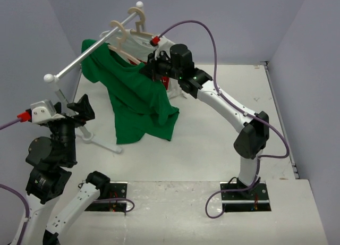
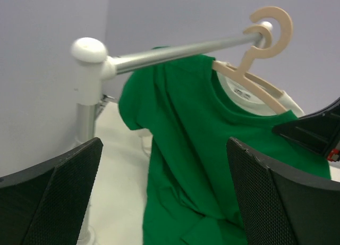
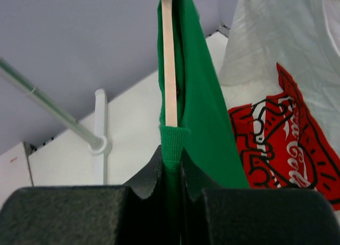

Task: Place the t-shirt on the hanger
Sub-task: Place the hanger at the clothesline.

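The green t-shirt (image 1: pixel 139 99) hangs from the nearer beige hanger (image 1: pixel 118 35) on the rail, its lower part hanging down loosely. My right gripper (image 1: pixel 150 68) is shut on the shirt's ribbed collar (image 3: pixel 172 141) by the right shoulder; the hanger's arm (image 3: pixel 169 59) rises out of the collar just beyond the right gripper (image 3: pixel 171 160). My left gripper (image 1: pixel 85 108) is open and empty, near the rail's left end, apart from the shirt. In the left wrist view the shirt (image 2: pixel 196 144) hangs beyond the left gripper (image 2: pixel 163 149).
The metal rail (image 1: pixel 90 51) runs diagonally on a white stand (image 1: pixel 101 141) at the left. A white t-shirt with a red print (image 3: pixel 287 128) hangs on a second beige hanger (image 1: pixel 138 14) right behind the green one. Walls close in at the back and sides.
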